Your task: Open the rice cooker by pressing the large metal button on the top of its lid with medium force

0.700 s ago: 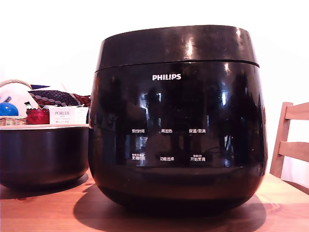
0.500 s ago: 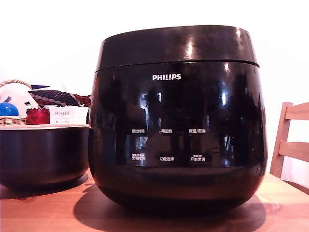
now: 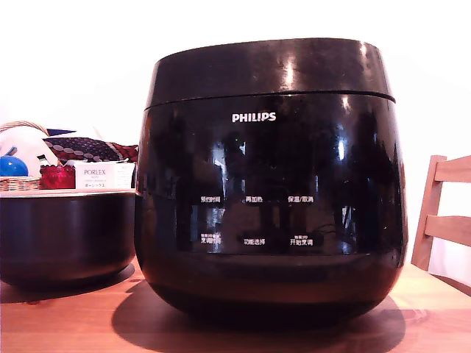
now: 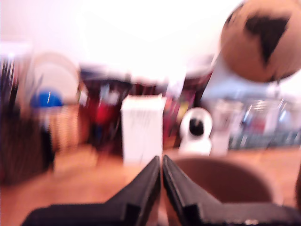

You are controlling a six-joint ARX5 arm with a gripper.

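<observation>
- Although the rice cooker (image 3: pixel 271 198) fills most of the exterior view, its top surface is out of sight from this low angle, so no button can be made out.
- Cooker stands on the wooden counter (image 3: pixel 66 320), its base rim cut by shadow; white PHILIPS lettering and small white labels face the camera.
- Lid (image 3: pixel 268 70) sits closed on the body, with a thin seam running round between the two.
- Plain black pot (image 3: pixel 65 235) stands just beside the cooker on the exterior view's left; its left side is cut off by the frame edge.
- Behind the pot: a wicker basket (image 3: pixel 18 182) with a blue ball (image 3: pixel 12 166), a white box (image 3: pixel 96 176) and a red item, all partly hidden by the pot's rim.
- Wooden chair back (image 3: pixel 445 213) is cut off at the exterior view's right edge.
- Arm does not appear in the exterior view.
- Wrist view is heavily blurred; the gripper (image 4: pixel 162 162) shows two black fingers (image 4: pixel 146 186) pressed together at the tips, holding nothing.
- Beyond the fingers: a white box-like shape (image 4: pixel 141 127), a small white camera-like object (image 4: pixel 196 132) and a brown round shape (image 4: pixel 261 40), none sharp enough to identify.
- Cooker cannot be made out in the wrist view.
</observation>
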